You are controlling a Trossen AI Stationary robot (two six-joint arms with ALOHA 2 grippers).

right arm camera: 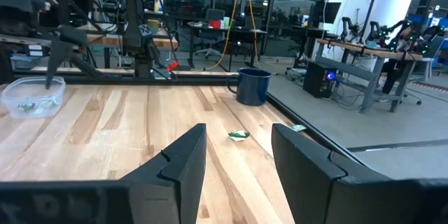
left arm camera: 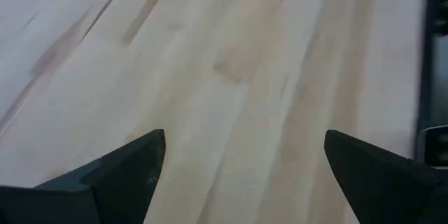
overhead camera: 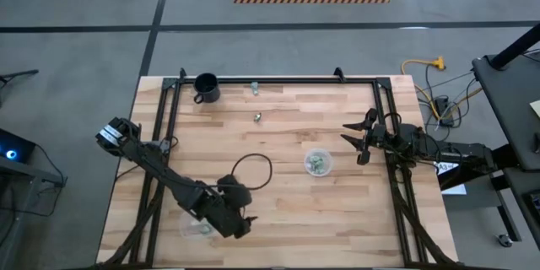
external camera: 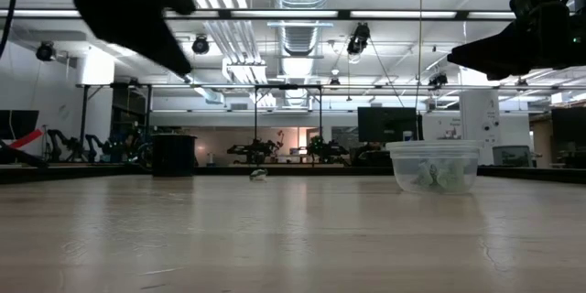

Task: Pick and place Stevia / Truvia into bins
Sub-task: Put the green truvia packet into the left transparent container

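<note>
Two pale green-and-white Stevia packets lie flat on the wood: one [overhead camera: 258, 118] [right arm camera: 239, 135] [external camera: 259, 176] mid-table, the other [overhead camera: 254, 89] [right arm camera: 299, 127] near the far rail. The round clear cup [overhead camera: 318, 163] [external camera: 435, 167] holds several packets. The clear tub [overhead camera: 195, 226] [right arm camera: 31, 98] stands near the near edge, partly under the left arm, with packets inside. My left gripper [overhead camera: 240, 224] [left arm camera: 245, 175] hovers open over bare wood just right of the tub. My right gripper [overhead camera: 359, 139] [right arm camera: 238, 161] is open above the table, right of the cup, pointing toward the mid-table packet.
A black mug [overhead camera: 206, 87] [right arm camera: 252, 86] stands at the far left corner. A black cable loop [overhead camera: 253, 171] arches from my left arm above the wood between the tub and the cup. A black metal frame [overhead camera: 278, 80] edges the table. Bare wood spreads through the middle.
</note>
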